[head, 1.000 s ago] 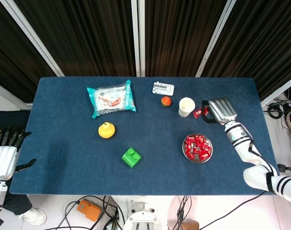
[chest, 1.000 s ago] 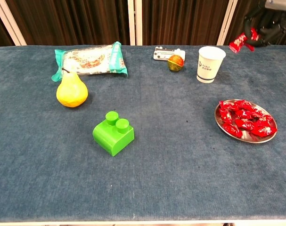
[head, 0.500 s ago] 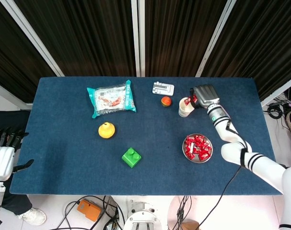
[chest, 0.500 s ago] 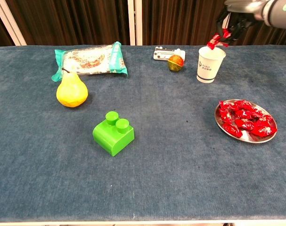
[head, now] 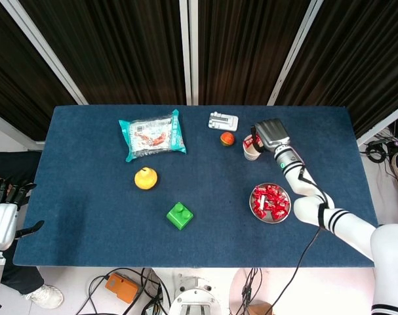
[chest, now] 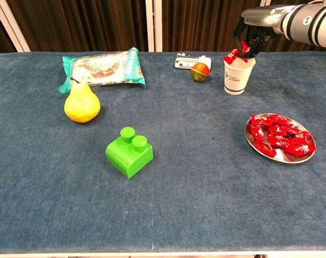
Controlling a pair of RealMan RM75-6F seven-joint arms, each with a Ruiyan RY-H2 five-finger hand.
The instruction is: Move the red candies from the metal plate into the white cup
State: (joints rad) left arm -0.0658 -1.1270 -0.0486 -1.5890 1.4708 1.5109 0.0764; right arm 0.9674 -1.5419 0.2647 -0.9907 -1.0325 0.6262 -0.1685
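Note:
My right hand (head: 267,133) (chest: 254,33) hangs right over the white cup (chest: 237,75) (head: 252,151) at the back right, pinching a red candy (chest: 233,54) (head: 248,141) at the cup's rim. The metal plate (chest: 283,155) (head: 271,219) with several red candies (chest: 280,136) (head: 269,201) lies nearer the front, to the right of the cup. My left hand (head: 3,216) hovers off the table's left edge, fingers spread, holding nothing.
A small orange-red ball (chest: 200,71) and a grey-white part (chest: 189,61) lie just left of the cup. A snack packet (chest: 101,67), a yellow pear (chest: 82,105) and a green brick (chest: 129,152) occupy the left and middle.
My right hand carried the red candy leftward from beyond the cup to directly over its mouth and lowered it to the rim. The left hand slid slightly down.

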